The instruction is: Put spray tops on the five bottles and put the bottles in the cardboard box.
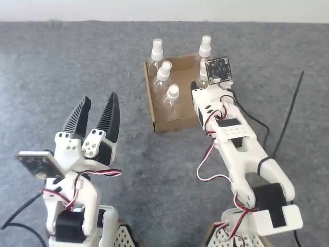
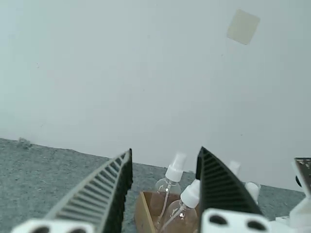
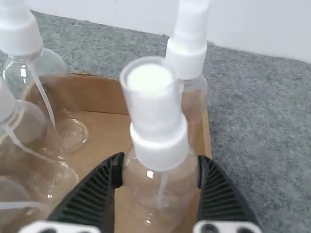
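Right hand (image 3: pixel 158 167): opening around a spray bottle (image 3: pixel 160 184), one ribbed finger (image 3: pixel 97 194) on each side of its clear body.
That spray bottle: upright with its white top on, between the fingers, down inside the cardboard box (image 1: pixel 177 117) near its right wall. I cannot tell whether its base touches the box floor.
Cardboard box: low-walled with an open top. The right hand reaches in over its near right corner.
Right-side edge: the finger on that side lies over the rim of the right wall, and little room shows between bottle and wall.
Far-corner bottle (image 3: pixel 193 92): capped and upright, just beyond the right hand, with its top close behind the top of the bottle between the fingers.
Three more bottles (image 1: pixel 172 95): capped and upright in the box, beside the right hand on the side away from the right wall. The nearest stands just beside the bottle between the fingers.
Left hand (image 1: pixel 100 98): spread wide and holding nothing, raised and pointing toward the box, well apart from it.
Desk (image 1: pixel 61 67): grey, with a broad stretch between the left hand and the box's left wall.
Black cable (image 1: pixel 293 108): on the desk beside the right arm, on the side away from the box.
Wall (image 1: pixel 164 10): pale, along the desk's far edge, beyond the box.
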Available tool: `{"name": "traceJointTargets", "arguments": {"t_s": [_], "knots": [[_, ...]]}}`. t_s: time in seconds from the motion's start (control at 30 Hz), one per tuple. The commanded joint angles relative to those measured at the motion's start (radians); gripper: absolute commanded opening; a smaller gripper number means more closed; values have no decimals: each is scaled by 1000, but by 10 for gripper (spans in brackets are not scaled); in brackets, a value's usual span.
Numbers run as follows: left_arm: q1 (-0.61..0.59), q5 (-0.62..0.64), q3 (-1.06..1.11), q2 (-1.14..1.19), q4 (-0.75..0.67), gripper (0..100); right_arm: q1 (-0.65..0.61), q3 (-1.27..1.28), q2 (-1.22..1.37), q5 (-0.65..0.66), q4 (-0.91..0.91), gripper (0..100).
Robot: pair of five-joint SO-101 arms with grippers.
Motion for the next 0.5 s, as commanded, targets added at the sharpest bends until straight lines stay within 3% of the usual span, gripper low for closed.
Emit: {"name": "traceJointTargets", "arguments": {"t_s": [0.0,0.2,0.47], "knots": [[-8,3,-10,-15,-29,198,25,-37,-2,0,56,219],[-8,3,-10,-15,-29,198,25,-40,-53,-6,142,304],[-8,3,-10,-15,-29,198,24,-38,-56,-2,142,310]]}}
